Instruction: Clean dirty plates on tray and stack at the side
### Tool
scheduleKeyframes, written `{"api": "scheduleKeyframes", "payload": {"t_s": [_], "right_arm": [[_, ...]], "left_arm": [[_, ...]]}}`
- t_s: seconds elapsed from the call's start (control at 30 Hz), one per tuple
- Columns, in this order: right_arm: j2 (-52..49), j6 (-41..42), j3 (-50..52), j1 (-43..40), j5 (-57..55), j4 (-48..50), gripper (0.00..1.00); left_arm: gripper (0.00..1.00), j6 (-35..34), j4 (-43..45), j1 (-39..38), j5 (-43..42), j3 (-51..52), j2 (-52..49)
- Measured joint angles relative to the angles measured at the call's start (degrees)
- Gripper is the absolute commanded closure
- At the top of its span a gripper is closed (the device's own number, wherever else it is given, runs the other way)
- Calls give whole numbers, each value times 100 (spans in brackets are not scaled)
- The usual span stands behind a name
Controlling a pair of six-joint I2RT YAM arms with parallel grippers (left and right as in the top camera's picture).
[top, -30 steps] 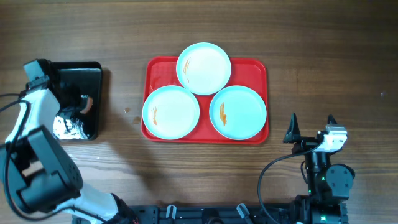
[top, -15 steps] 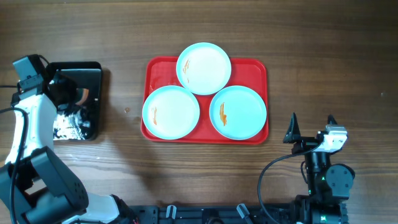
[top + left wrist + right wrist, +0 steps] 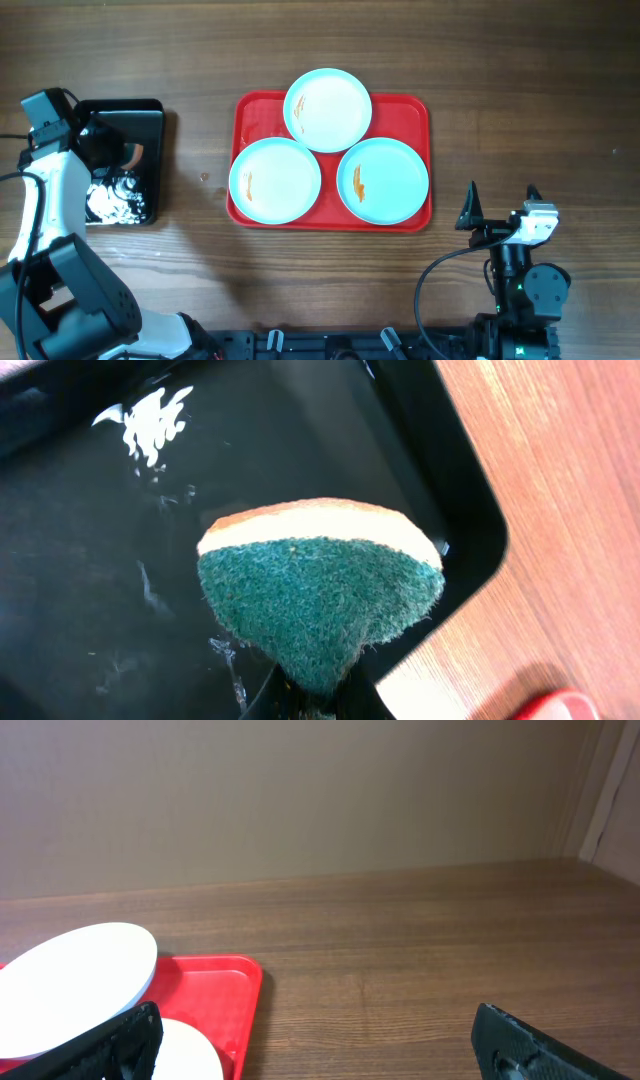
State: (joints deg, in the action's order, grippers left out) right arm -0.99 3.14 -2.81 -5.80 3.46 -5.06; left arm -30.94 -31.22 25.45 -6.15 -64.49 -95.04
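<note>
Green scouring fibre with a pale, orange-topped backing fills the left wrist view. The sponge is pinched at its lower tip by the left gripper, whose jaws are closed tight on it. It hangs over the black tray, near the tray's edge on the plates' side, and white foam lies at the tray's near end. The right gripper sits by the table's front edge, jaws spread wide and holding nothing.

The step in hand looks like soaping the sponge in the black tray before carrying it across to a first plate. Only a narrow tip is gripped, so I would travel gently, lay the green face flat on the smear and press lightly, so the plate does not skid on the red tray. All three plates are on that tray. The left plate and right plate show orange streaks. The far plate, faintly marked, overlaps both and juts past the far rim. The free arm could steady a plate.

Dark wood-grain table offers stacking room right of the tray, and a plain beige wall stands behind
</note>
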Motion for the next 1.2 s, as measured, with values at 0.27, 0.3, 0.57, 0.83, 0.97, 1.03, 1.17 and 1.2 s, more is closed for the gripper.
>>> {"api": "scheduleKeyframes", "payload": {"t_s": [0.27, 0.3, 0.57, 0.83, 0.97, 1.03, 1.17, 1.2], "right_arm": [[0, 0, 0, 0, -2, 0, 0], [-2, 0, 0, 0, -2, 2, 0], [0, 2, 0, 0, 0, 0, 0], [0, 0, 0, 0, -2, 2, 0], [0, 0, 0, 0, 0, 0, 0], [0, 2, 0, 0, 0, 2, 0], [0, 2, 0, 0, -2, 2, 0], [0, 2, 0, 0, 0, 0, 0]], "left_arm": [[96, 26, -107, 0, -531, 7, 363], [96, 26, -114, 0, -564, 7, 522], [96, 136, -118, 0, -610, 4, 1401], [96, 481, -409, -4, 192, 4, 866], [96, 520, -446, -4, 201, 17, 243], [96, 533, -402, -4, 57, 48, 177], [96, 540, -234, -4, -223, 42, 431], [96, 540, -190, -4, -262, 42, 540]]}}
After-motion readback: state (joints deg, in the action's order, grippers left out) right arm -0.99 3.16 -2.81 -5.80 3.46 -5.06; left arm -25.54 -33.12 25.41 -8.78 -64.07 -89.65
